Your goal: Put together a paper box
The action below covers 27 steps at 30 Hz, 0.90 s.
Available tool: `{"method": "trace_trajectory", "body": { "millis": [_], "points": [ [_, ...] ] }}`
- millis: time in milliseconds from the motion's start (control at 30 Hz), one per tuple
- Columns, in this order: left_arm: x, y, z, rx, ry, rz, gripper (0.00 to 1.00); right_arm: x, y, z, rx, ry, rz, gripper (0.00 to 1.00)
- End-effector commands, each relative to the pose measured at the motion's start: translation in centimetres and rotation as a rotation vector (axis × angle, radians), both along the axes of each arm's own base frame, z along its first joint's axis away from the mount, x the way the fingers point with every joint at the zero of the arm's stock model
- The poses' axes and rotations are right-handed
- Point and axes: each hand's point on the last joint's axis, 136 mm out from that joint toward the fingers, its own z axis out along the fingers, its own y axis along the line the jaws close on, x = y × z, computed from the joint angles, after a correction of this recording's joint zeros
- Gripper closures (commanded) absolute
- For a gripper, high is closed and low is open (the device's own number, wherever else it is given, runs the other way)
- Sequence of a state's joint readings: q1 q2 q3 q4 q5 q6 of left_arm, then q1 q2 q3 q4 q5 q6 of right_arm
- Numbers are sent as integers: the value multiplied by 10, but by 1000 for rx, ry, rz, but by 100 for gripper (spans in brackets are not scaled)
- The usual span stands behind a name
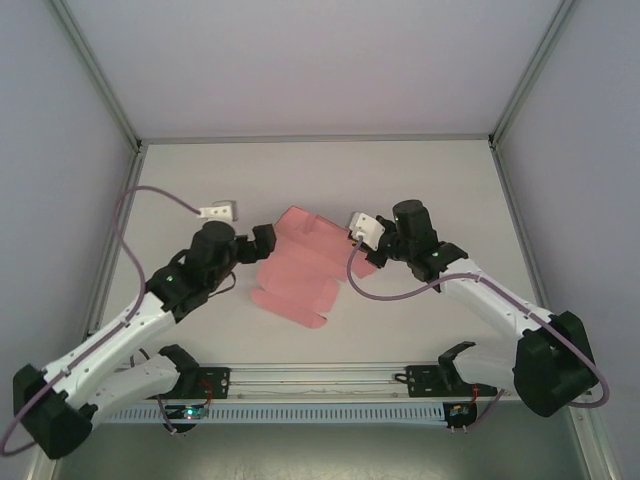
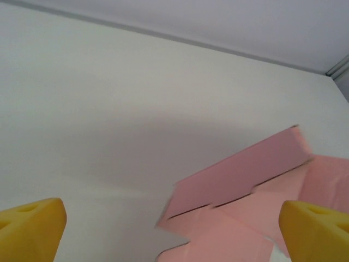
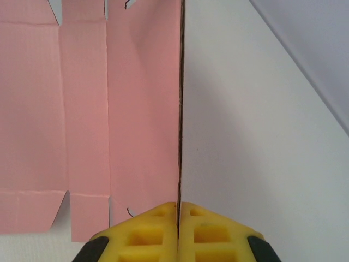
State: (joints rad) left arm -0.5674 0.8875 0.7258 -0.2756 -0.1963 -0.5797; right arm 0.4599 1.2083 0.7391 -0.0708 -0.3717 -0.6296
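The pink die-cut paper box sheet (image 1: pixel 300 268) is located at frame centre. One raised panel edge is clamped between the right gripper (image 3: pixel 179 210) fingers. The left gripper (image 2: pixel 173 221) is held wide open beside it.

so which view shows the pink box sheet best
Top external: the paper box shows nearly whole, outline clear. Right wrist shows its creases and flaps close, the right gripper pinching an edge; left wrist shows one corner.

The paper box (image 1: pixel 300 268) hangs over the table (image 1: pixel 300 175) between the left gripper (image 1: pixel 264 243) and the right gripper (image 3: pixel 178 210), its right edge seemingly upright in the latter.
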Motion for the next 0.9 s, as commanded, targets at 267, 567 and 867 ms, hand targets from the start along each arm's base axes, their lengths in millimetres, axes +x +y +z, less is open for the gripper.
{"method": "trace_trajectory", "body": {
  "millis": [267,567,867],
  "points": [
    [-6,-32,-27,-198,64,-286,9,5,4,10,130,122,7,100],
    [24,-33,-25,-172,-10,-266,37,4,4,9,153,163,30,100],
    [36,-45,-33,-198,14,-310,59,9,1,11,186,198,6,100]
  ]
}}
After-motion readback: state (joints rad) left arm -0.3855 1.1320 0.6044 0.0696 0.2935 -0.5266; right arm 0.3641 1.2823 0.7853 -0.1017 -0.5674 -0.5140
